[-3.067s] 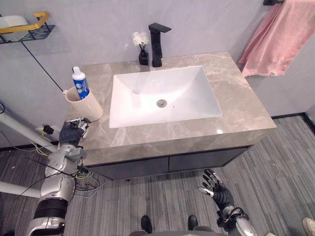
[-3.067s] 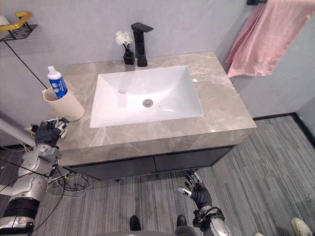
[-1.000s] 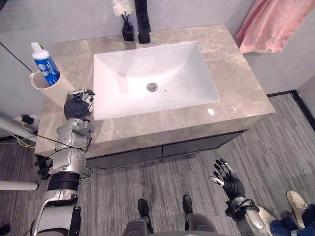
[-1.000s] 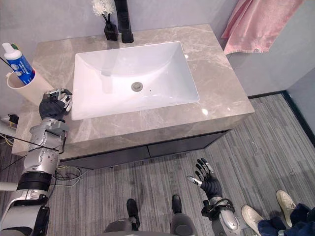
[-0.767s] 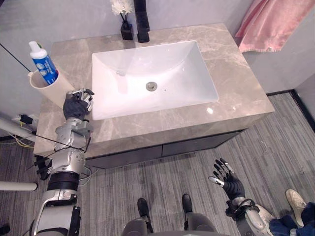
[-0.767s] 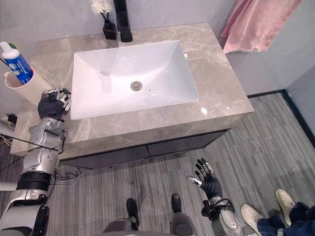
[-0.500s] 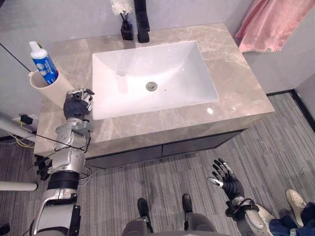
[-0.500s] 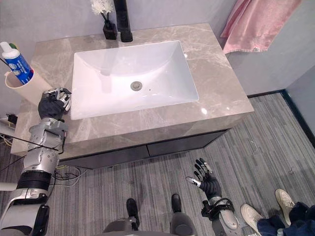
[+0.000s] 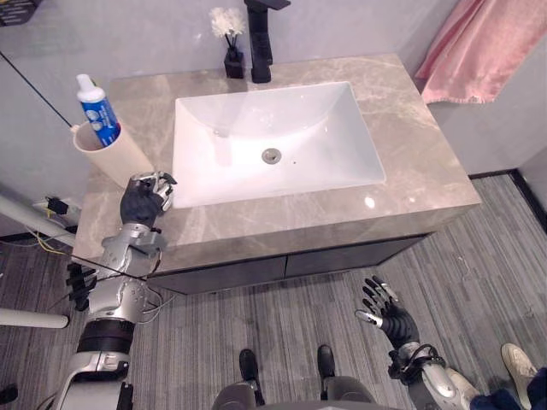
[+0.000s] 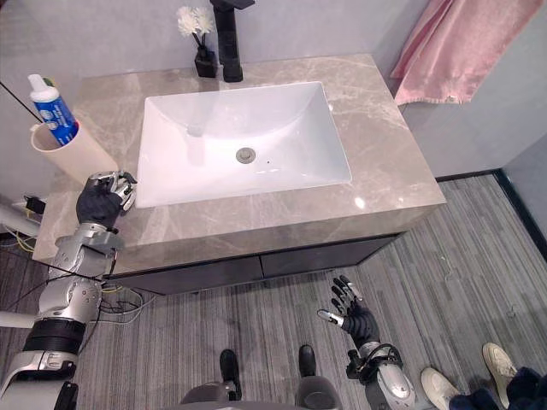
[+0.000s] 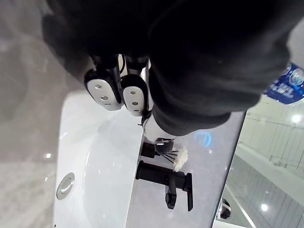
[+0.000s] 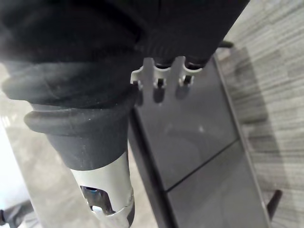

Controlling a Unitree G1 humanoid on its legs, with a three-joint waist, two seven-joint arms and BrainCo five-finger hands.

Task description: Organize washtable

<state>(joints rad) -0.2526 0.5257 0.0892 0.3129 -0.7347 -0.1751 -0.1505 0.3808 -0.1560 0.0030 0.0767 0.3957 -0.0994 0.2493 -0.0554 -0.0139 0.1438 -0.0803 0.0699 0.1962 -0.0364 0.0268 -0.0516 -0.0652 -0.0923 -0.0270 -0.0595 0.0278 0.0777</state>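
A grey stone desk (image 9: 419, 145) is seen from above. A white sink (image 9: 299, 120) is set in its middle. A pink towel (image 9: 483, 47) is hung on the wall at 2 o'clock from the sink. A cream cup (image 9: 120, 158) is stood on the desk at 9 o'clock from the sink. The left robot hand (image 9: 141, 201) is held just beside the cup, at 8 o'clock, with its fingers curled in and nothing held. The right robot hand (image 9: 395, 323) is held low over the floor at 5 o'clock, with its fingers spread. A black tap (image 9: 260, 38) is fixed at 12 o'clock. A blue and white toothpaste tube (image 9: 97, 111) is stood upright in the cup. A small dark vase of white flowers (image 9: 232, 65) is placed just beside the tap.
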